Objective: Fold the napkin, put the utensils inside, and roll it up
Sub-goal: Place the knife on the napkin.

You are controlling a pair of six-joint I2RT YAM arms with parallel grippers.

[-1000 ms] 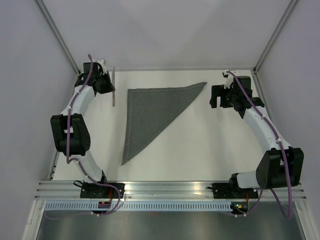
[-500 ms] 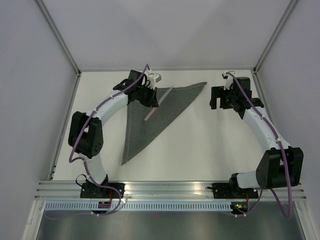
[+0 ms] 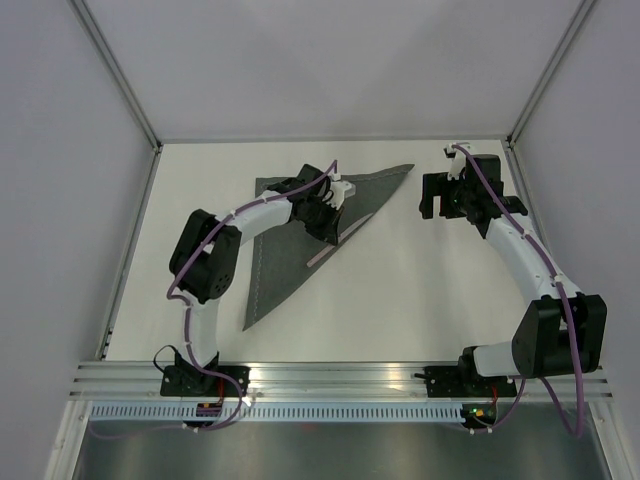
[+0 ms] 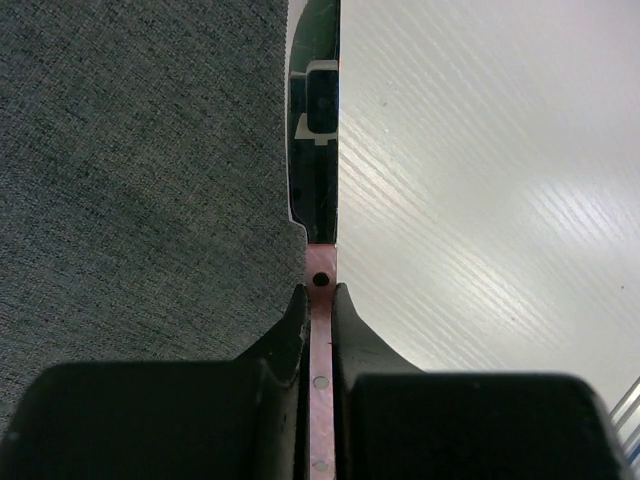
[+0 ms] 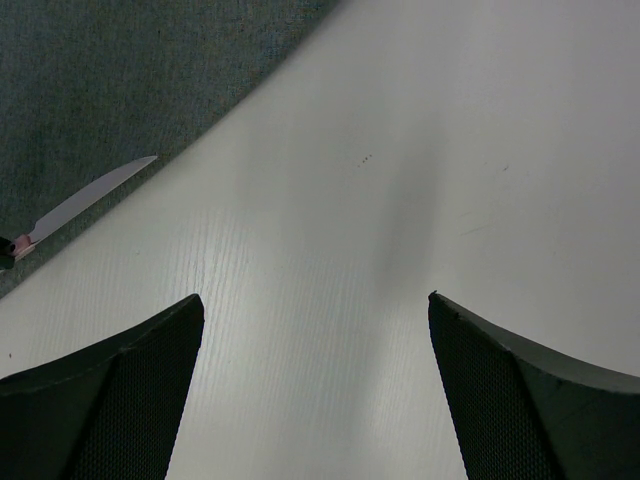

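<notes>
Lying flat on the white surface, the napkin is folded into a dark grey triangle, with one straight edge at the far side, one down its left, and a long diagonal edge facing right and toward the arm bases. The left gripper is over that diagonal edge, its fingers closed tight on the pinkish handle of a table knife. Seen from above, the knife shows only as a thin pale line running along the diagonal edge, partly over the cloth. The left wrist camera adds detail: three rivets in the handle and a mirror-bright blade pointing away from the gripper, with grey weave on its left and bare surface on its right. Whether the blade rests on the cloth or hangs just above it cannot be told from either view. The right gripper is well apart from the left one, beyond the napkin's far right corner, with its jaws spread wide and nothing between them. Its wrist camera looks down on bare surface, with the napkin's edge in the upper left corner and the knife tip poking out over the cloth there. The left forearm covers part of the napkin's upper half from overhead. An aluminium rail carries both arm bases at the near edge.
</notes>
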